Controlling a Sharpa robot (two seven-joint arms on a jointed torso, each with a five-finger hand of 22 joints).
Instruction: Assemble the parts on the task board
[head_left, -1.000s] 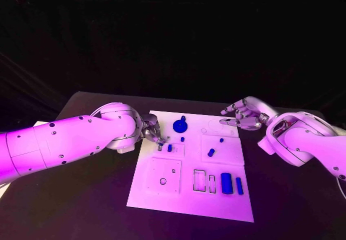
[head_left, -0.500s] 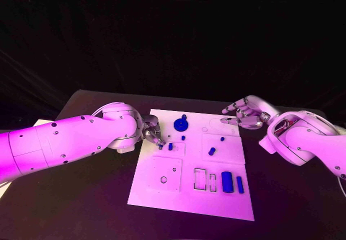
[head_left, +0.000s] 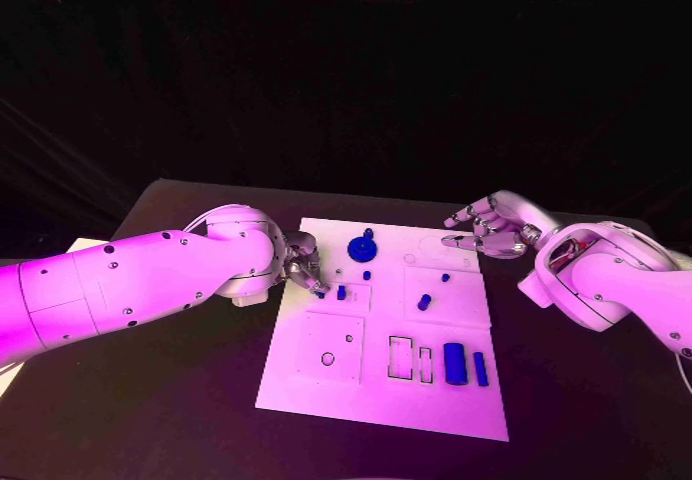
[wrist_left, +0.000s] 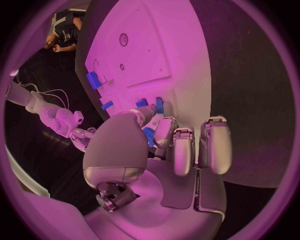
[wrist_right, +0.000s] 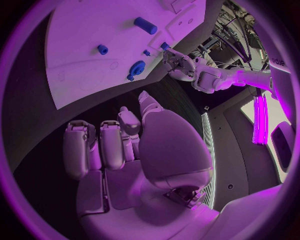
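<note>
Much bare black table lies on both sides of the white task board, wider beside the left robot hand. That hand sits at the board's left edge, fingers curled around a small blue part, just beside an upright blue peg. Off the board's far right corner, the right robot hand hovers with fingers loosely apart, holding nothing.

Matt white task board, glossy blue parts
</note>
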